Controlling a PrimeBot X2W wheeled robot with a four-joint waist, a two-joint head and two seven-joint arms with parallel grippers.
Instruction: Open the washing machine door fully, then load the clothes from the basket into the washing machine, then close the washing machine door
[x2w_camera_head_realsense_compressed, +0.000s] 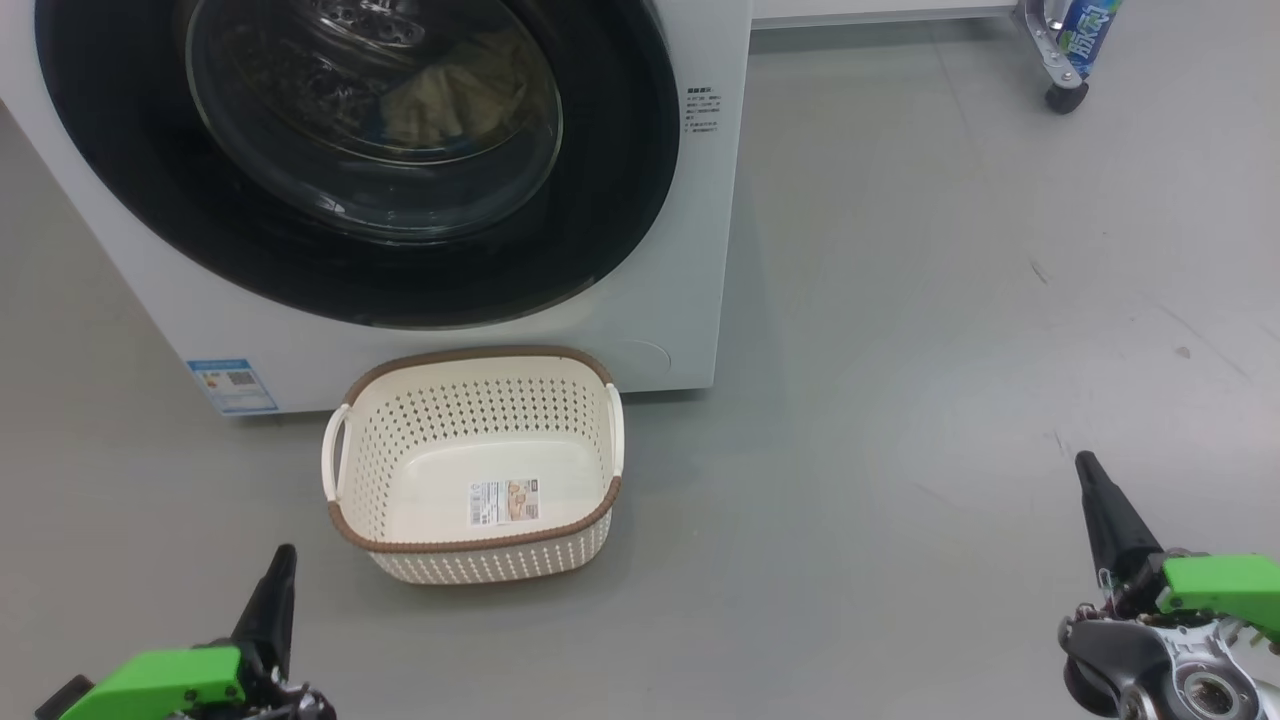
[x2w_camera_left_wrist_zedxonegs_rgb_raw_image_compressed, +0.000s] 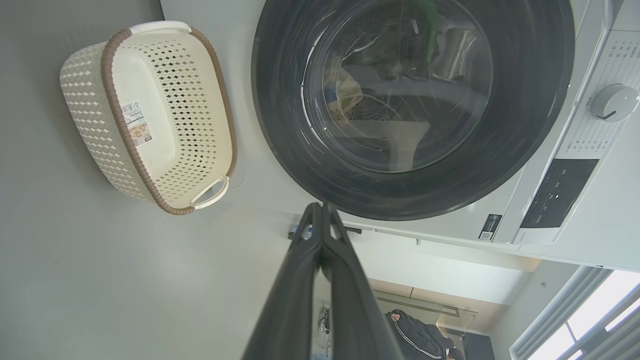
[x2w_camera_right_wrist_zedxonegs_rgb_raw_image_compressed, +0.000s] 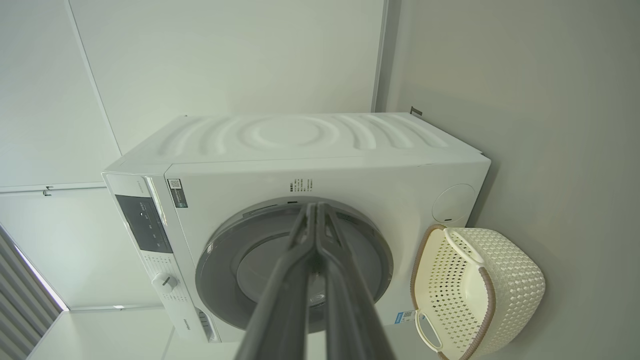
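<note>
The left hand (x2w_camera_head_realsense_compressed: 282, 560) and right hand (x2w_camera_head_realsense_compressed: 1090, 470) are pinched shut on nothing, held up nearly level and well back from the basket (x2w_camera_head_realsense_compressed: 480, 352). It is empty, so loading looks done. It sits just before the washing machine (x2w_camera_head_realsense_compressed: 712, 250), whose black-rimmed door (x2w_camera_head_realsense_compressed: 620, 200) is closed, cream clothes (x2w_camera_head_realsense_compressed: 450, 95) bunched behind it.

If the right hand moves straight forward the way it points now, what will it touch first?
Probably the washing machine door: the shut right hand points at its rim's edge, or just onto the white front of the washing machine. Nothing seems between, but depth is unclear.
</note>
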